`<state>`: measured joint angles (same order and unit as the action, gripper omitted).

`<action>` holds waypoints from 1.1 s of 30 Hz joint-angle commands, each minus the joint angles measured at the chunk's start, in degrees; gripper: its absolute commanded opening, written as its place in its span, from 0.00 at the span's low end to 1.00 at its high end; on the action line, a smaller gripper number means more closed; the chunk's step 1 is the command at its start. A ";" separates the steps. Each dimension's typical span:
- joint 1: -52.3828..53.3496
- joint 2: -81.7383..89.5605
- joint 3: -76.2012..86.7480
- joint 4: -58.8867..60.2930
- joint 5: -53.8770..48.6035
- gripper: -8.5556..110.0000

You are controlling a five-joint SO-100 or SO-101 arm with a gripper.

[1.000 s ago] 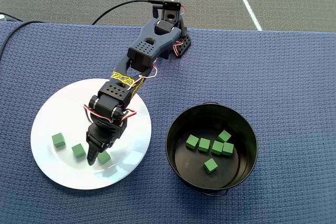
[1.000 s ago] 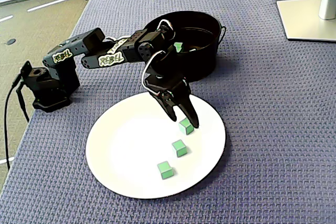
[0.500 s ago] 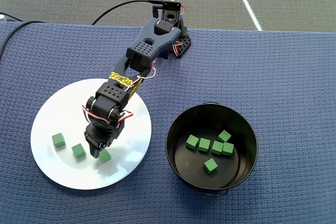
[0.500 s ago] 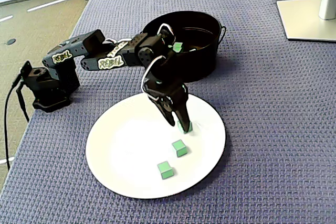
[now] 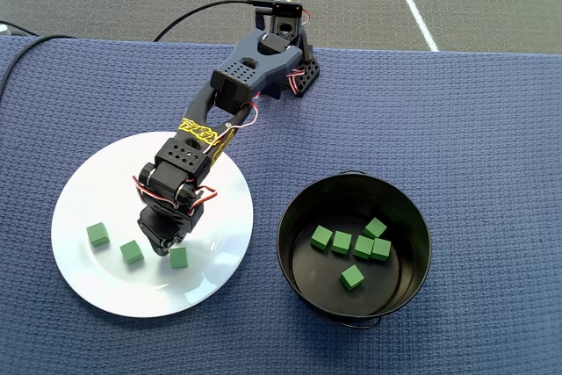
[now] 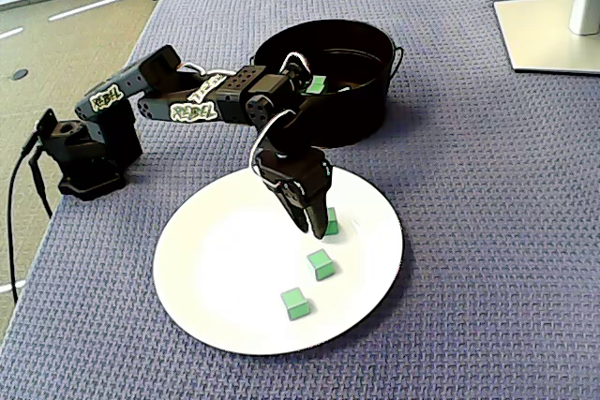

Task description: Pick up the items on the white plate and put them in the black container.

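I am watching the arm point(image 5: 230, 90) reaching from its base onto the white plate point(image 5: 97, 191), which is sitting on the blue-covered tabletop point(image 5: 492, 129). The tool point(image 6: 316, 225) is pointing down at the plate with its fingers closing beside one green cube point(image 6: 331, 221); in the overhead view that cube point(image 5: 179, 257) is showing just below the fingertips. The cube is lying on the plate. Two more cubes are lying on the plate: one point(image 5: 132, 252) just beside the tool, another point(image 5: 98, 234) nearer the plate's left edge in the overhead view. The black pot point(image 5: 299, 283) is standing just right of the plate, holding six cubes point(image 5: 352, 277).
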<state>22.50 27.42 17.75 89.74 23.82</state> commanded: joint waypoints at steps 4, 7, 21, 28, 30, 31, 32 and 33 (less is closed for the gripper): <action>0.35 6.77 -1.05 2.64 2.64 0.30; -0.44 6.77 -1.32 4.66 6.86 0.31; -4.04 4.31 -4.48 2.37 -9.58 0.26; -3.43 4.22 -4.31 2.81 -8.88 0.22; -3.43 4.39 -2.90 1.76 -9.14 0.21; -3.43 4.57 -2.20 1.23 -9.32 0.21; -3.43 4.57 -1.76 0.97 -9.49 0.21; -3.52 4.66 -1.58 0.88 -9.49 0.21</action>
<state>18.81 28.30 16.35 91.58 15.21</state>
